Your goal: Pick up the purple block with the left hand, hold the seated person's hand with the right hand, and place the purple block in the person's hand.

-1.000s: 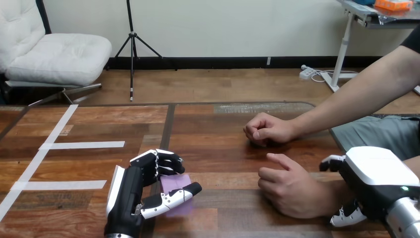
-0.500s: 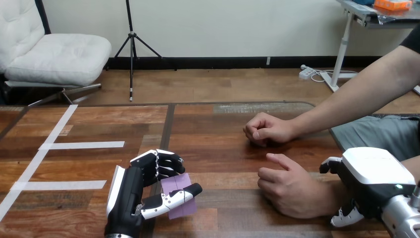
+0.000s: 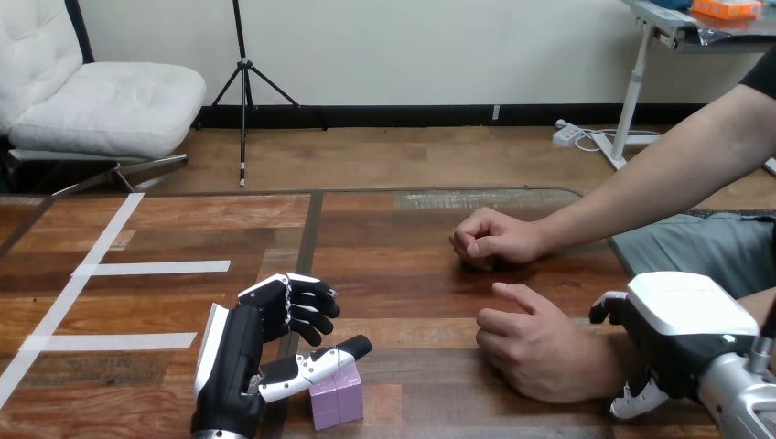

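The purple block stands on the table near its front edge, just under the tip of my left hand's thumb. My left hand lies over the table with its fingers curled above the block and apart from it, holding nothing. The person's hand rests loosely closed on the table at the lower right. My right hand sits at that hand's wrist, with fingers curled over the top and under the bottom of it.
The person's other hand rests as a fist farther back on the table. White tape strips mark the table's left part.
The purple block has dropped out from between my left hand's fingers and thumb and now stands lower, nearer the front edge. My right hand has shifted slightly at the person's wrist.
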Controlling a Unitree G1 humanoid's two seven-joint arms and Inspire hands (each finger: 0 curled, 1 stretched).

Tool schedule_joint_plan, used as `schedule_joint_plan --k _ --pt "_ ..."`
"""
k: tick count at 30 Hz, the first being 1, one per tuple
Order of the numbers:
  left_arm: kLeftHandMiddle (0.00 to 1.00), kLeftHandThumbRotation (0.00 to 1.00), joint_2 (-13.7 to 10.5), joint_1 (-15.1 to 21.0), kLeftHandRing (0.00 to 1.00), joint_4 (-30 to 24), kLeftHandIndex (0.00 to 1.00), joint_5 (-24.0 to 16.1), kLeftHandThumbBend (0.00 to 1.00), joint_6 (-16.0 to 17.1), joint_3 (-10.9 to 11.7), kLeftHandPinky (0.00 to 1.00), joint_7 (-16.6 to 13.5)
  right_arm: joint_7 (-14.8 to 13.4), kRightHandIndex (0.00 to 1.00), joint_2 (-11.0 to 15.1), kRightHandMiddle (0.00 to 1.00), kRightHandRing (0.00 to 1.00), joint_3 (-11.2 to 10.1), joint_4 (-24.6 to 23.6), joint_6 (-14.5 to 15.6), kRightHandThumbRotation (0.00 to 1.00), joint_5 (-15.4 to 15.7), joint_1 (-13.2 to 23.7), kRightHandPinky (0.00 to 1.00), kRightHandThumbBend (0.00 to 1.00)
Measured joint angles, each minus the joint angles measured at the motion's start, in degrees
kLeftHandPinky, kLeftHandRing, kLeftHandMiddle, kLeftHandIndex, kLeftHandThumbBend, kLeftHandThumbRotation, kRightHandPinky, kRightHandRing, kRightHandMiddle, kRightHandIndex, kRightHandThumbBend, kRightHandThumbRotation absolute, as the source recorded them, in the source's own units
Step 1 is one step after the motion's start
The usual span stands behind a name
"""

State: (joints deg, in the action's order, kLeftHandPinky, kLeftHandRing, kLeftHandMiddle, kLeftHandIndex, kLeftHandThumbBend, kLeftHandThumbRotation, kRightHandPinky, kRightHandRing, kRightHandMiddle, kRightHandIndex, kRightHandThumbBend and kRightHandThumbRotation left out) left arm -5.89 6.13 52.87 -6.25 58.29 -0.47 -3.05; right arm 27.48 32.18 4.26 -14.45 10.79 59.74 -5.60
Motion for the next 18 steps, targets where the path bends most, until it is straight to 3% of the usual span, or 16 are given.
schedule_joint_plan --k 18 --pt "0.50 0.11 0.0 0.0 0.45 -0.5 0.50 -0.1 0.85 0.4 0.8 0.38 -0.1 3.1 0.79 2.1 0.79 0.79 2.6 2.7 0.5 0.07 1.4 3.3 0.79 0.79"
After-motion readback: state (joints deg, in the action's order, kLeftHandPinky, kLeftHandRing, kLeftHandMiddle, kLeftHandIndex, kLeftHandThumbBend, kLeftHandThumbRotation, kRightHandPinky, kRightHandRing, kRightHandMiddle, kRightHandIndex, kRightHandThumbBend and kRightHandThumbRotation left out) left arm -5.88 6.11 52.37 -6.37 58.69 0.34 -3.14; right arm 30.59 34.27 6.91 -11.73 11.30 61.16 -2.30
